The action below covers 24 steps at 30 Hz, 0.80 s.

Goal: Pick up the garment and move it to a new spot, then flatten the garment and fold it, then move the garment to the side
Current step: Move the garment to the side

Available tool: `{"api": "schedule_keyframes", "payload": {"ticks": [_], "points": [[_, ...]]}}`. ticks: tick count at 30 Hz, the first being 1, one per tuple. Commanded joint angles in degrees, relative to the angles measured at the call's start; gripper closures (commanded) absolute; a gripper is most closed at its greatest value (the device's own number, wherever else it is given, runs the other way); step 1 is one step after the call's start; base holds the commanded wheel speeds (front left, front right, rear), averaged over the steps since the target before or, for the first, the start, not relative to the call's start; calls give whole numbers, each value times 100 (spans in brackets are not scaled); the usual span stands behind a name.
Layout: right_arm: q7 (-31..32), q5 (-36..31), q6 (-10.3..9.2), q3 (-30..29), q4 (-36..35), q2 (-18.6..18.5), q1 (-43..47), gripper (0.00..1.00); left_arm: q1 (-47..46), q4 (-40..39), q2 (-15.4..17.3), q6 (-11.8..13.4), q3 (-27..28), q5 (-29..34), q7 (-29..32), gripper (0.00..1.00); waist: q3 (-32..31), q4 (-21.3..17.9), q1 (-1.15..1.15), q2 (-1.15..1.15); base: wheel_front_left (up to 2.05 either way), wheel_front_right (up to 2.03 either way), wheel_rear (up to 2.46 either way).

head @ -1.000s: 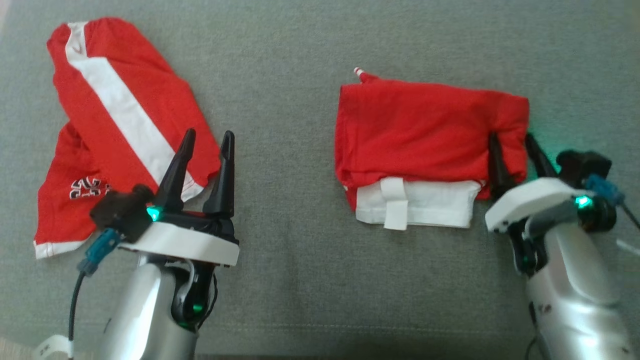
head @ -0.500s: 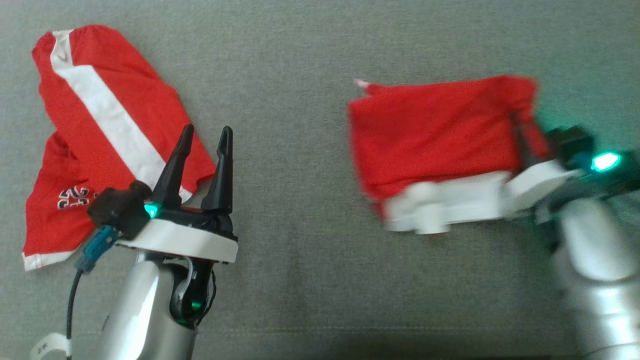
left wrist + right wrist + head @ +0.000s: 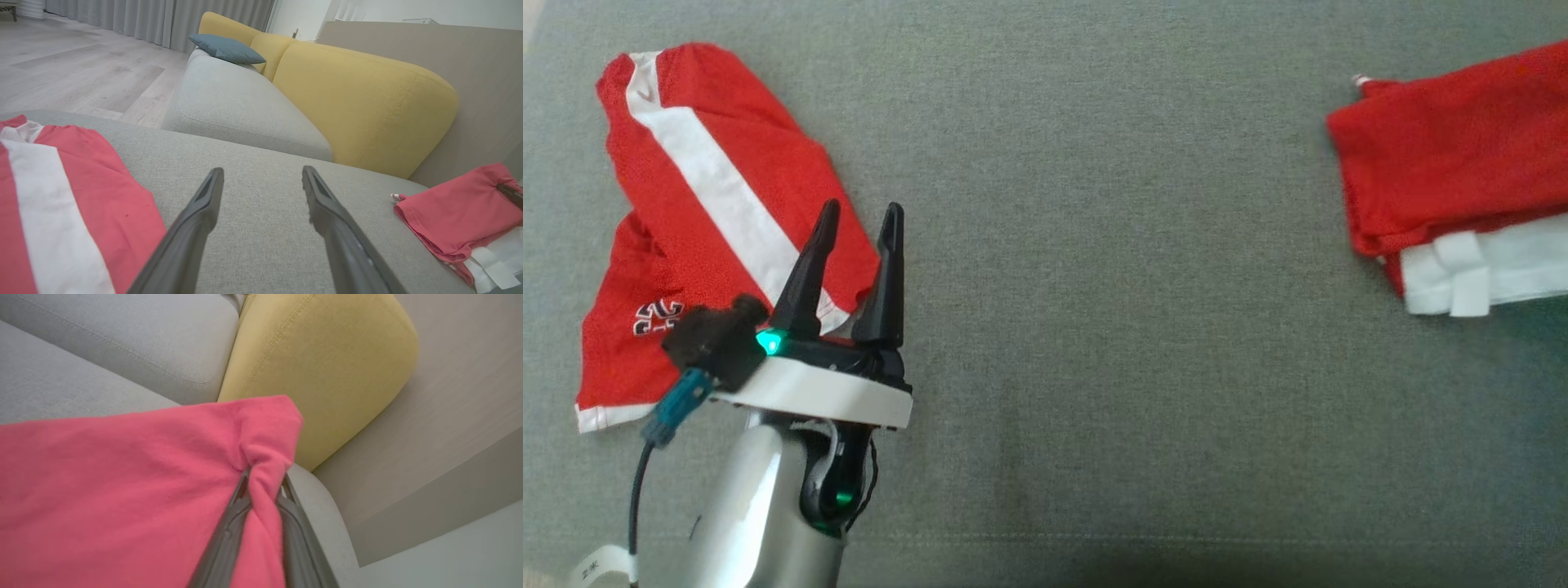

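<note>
Far left: a second red garment (image 3: 711, 204) with a white stripe lies loose and unfolded on the grey sofa cushion (image 3: 1094, 343).

Left gripper (image 3: 863, 208) hovers at that garment's near right edge. Its jaws are released, holding nothing, and point away across the cushion.

Far right, partly cut off in the head view: the folded garment (image 3: 1454, 163), red layers stacked over a white panel on its near side. In the left wrist view its gripped side is held up off the cushion near the right end. The gripped corner is plainly lifted.

Right gripper (image 3: 265, 477): jaws clenched on a bunched pinch of red cloth at the garment's right corner, with the yellow backrest (image 3: 318, 375) beyond.

Handling, as a judgement: the cloth looks light, soft and limp, with nothing stiff to keep the fold. A single-corner hold probably catches only the upper layers, so the stack may slide apart or trail. A bite through all layers at the folded edge, kept low, looks safer. This reads as the final move to the side.
</note>
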Motion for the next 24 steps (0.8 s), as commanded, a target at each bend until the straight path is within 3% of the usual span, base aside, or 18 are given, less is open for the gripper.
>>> {"api": "schedule_keyframes", "payload": {"ticks": [1,12,13,14,15,16,24], "points": [[13,-72,-5,-82,-269,-181,-76,100,-100,-204,56,-35,191,-20,-29,0,19,20,0,0,0,0,0],[-5,-26,-5,-204,-778,-8,38,100,-136,-250,56,-35,157,13,-29,0,206,-5,0,0,0,0,0],[-10,11,-5,-205,-812,16,35,83,-142,-251,56,-35,155,24,-29,0,222,-13,0,0,0,0,0],[-7,60,-5,-221,-838,52,31,55,-148,-251,56,-35,152,35,-29,0,233,-21,0,0,0,0,0],[-11,120,-5,-251,-870,103,23,5,-153,-250,56,-35,151,46,-29,0,239,-31,0,0,0,0,0],[15,182,-5,-306,-891,165,12,0,-157,-246,56,-35,152,55,-29,0,239,-41,0,0,0,0,0],[-102,260,-5,-91,-1127,544,12,0,-158,-171,56,-35,172,83,-29,0,-27,-120,0,0,0,0,0]]}}
